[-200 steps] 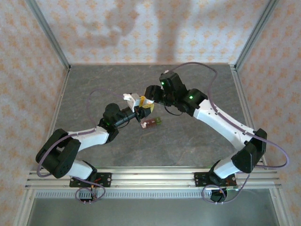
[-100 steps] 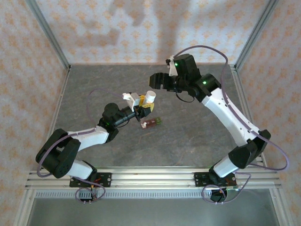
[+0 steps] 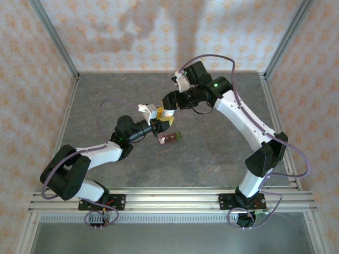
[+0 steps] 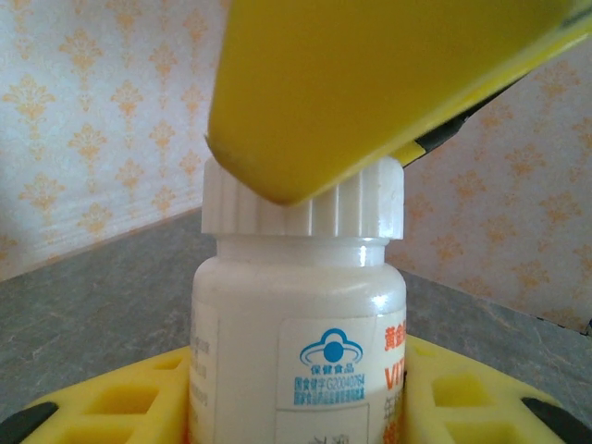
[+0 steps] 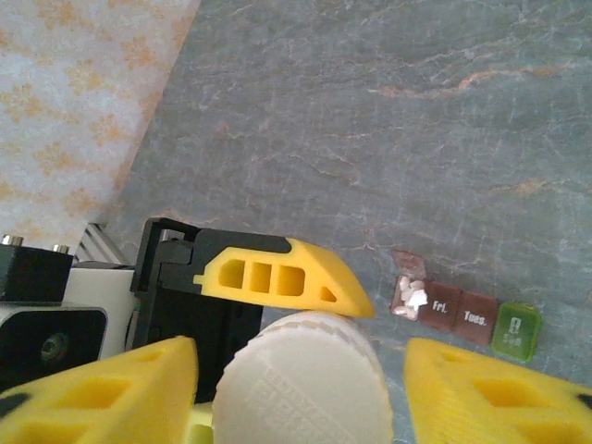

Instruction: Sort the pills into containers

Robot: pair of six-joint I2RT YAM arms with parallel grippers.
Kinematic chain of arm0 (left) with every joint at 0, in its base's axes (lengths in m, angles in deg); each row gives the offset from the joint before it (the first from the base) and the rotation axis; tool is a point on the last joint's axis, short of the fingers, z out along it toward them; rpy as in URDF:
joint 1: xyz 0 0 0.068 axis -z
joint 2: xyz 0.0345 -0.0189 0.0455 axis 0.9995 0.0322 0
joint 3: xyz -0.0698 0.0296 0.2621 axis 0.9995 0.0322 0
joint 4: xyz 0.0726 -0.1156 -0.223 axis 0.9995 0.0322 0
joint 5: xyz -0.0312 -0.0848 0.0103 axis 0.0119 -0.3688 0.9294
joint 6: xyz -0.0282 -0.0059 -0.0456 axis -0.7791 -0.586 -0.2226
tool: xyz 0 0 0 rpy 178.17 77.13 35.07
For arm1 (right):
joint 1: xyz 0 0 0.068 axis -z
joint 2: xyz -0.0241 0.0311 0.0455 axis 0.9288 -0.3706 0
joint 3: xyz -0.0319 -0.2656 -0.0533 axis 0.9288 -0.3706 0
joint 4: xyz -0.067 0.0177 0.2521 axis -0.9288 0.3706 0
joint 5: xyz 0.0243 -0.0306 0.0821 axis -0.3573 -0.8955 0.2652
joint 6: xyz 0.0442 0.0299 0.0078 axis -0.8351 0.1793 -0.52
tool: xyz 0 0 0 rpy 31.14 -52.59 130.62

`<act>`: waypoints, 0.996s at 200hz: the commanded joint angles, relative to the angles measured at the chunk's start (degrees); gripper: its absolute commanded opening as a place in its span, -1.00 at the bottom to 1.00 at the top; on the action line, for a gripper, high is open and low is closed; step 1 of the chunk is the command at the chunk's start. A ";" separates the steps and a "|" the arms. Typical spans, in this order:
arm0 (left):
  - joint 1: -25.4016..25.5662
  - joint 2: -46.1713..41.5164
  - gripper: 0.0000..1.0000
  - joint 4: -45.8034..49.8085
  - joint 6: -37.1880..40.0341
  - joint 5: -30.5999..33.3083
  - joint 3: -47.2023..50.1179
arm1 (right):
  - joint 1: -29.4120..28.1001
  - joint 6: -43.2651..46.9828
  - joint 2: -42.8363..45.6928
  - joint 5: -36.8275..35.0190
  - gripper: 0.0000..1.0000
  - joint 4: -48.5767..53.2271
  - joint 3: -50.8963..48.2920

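My left gripper [image 3: 159, 123] [image 4: 296, 398] is shut on a white pill bottle [image 4: 296, 314] [image 3: 167, 117] and holds it upright above the table. Its ribbed white cap [image 5: 301, 379] [image 4: 365, 199] is on. My right gripper [image 3: 169, 106] [image 5: 301, 370] has come down over the cap with one yellow finger [image 5: 111, 388] on each side. Thin gaps show beside the cap, so I cannot tell whether it grips. The containers [image 3: 170, 137] [image 5: 462, 319], a reddish-brown strip with a green end [image 5: 516, 333], lie on the table just in front of the bottle. One end box is open with white pills [image 5: 408, 296] inside.
The grey stone-patterned table [image 3: 222, 153] has patterned walls on three sides and a metal frame post [image 3: 286, 37] at each back corner. The arms' mounting rail [image 3: 169, 198] runs along the near edge.
The right gripper lifted off the bottle towards the back right, opened wider, then came back down over the cap with closing jaws. The left arm and bottle stayed put.
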 commanded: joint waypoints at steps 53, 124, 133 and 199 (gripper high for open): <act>-0.63 0.14 -1.00 -3.88 -0.21 -0.05 -1.63 | -0.88 -5.37 2.06 -1.26 -0.26 -2.12 -3.61; -0.65 2.15 -1.00 -3.56 2.13 4.01 -2.53 | -9.82 -34.02 3.89 -23.20 -0.25 -16.24 -12.61; -0.68 2.53 -1.00 -4.09 2.01 4.22 -2.62 | -9.82 -34.56 3.74 -23.92 -0.24 -16.44 -12.04; -2.02 4.24 -1.00 -4.83 1.60 3.48 -4.02 | -4.43 -26.38 7.85 -21.64 0.51 -13.45 -7.31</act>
